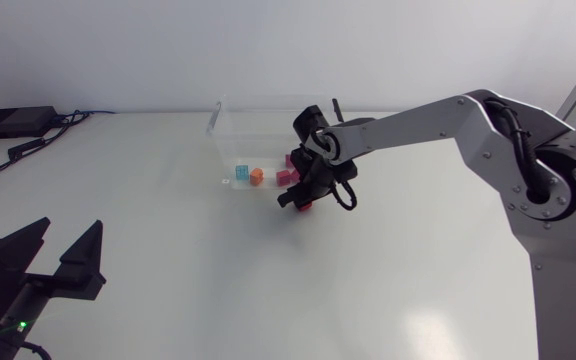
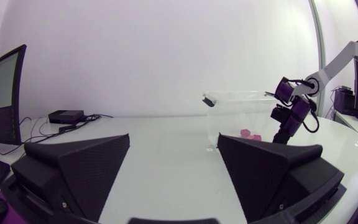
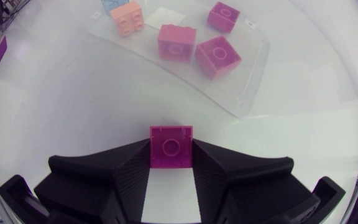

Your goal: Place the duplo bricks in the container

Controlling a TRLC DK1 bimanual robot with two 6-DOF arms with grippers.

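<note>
Right gripper [image 1: 303, 198] clenched on square magenta plastic duplo brick [image 3: 171, 147], centre frame, beside clear plastic container [image 1: 230, 140]. Likely carry step; next: lift over wall, release. Left gripper [image 1: 71, 228] spread open, lower left.

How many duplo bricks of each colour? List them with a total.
Blue brick: 1
Orange brick: 1
Pink bricks in the container: 3
Pink brick in the right gripper: 1
Total: 6
</note>
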